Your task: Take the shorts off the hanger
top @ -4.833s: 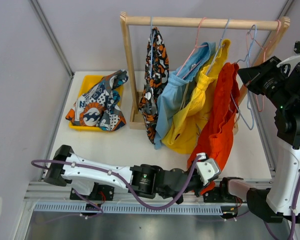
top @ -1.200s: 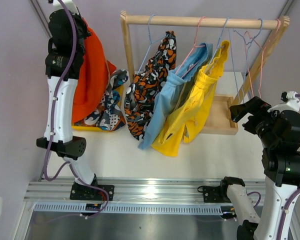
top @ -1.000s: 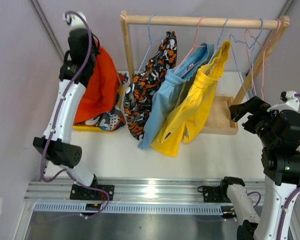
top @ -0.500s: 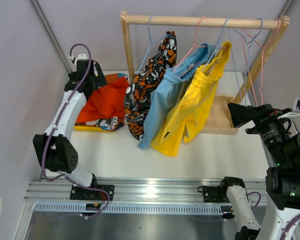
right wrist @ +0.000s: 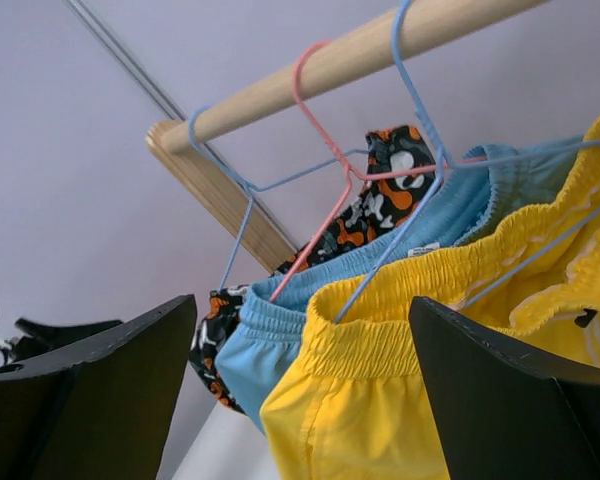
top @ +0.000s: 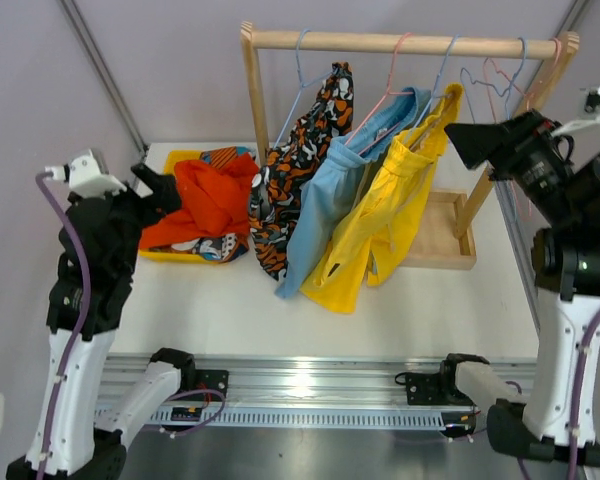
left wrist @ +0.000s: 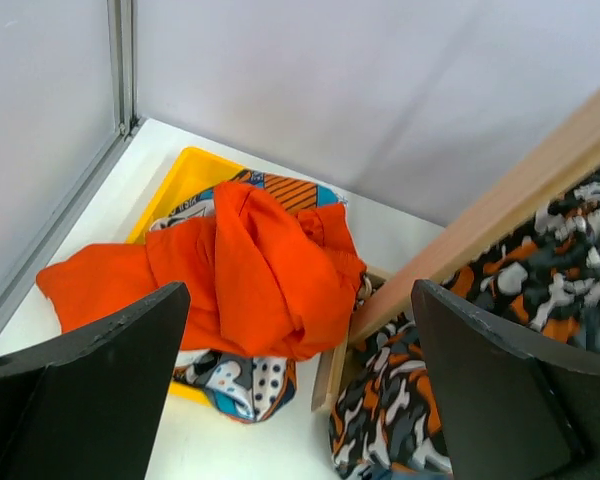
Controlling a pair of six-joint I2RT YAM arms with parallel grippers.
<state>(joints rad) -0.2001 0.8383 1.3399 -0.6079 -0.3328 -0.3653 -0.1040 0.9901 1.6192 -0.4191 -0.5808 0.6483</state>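
Note:
Three shorts hang on wire hangers from the wooden rail (top: 400, 43): black-orange-white blotch print (top: 298, 175), light blue (top: 332, 205) and yellow (top: 380, 225). The red-orange shorts (top: 210, 195) lie loose on the dark blue cartoon-print shorts (top: 212, 245) in the yellow tray (top: 178, 160). My left gripper (top: 156, 184) is open and empty, hovering at the tray's left over the red-orange shorts (left wrist: 260, 270). My right gripper (top: 472, 140) is open beside the rail's right part, facing the yellow waistband (right wrist: 400, 330) and its blue hanger (right wrist: 395, 235), touching neither.
Empty pink and blue hangers (top: 500, 75) hang at the rail's right end, close to my right arm. The rack's wooden base (top: 435, 240) and left post (top: 257, 130) stand on the white table. Grey walls close in on the left and behind.
My left gripper opened and let the red-orange shorts drop onto the tray, then drew back toward the near left. My right arm rose up to the yellow shorts' hanger.

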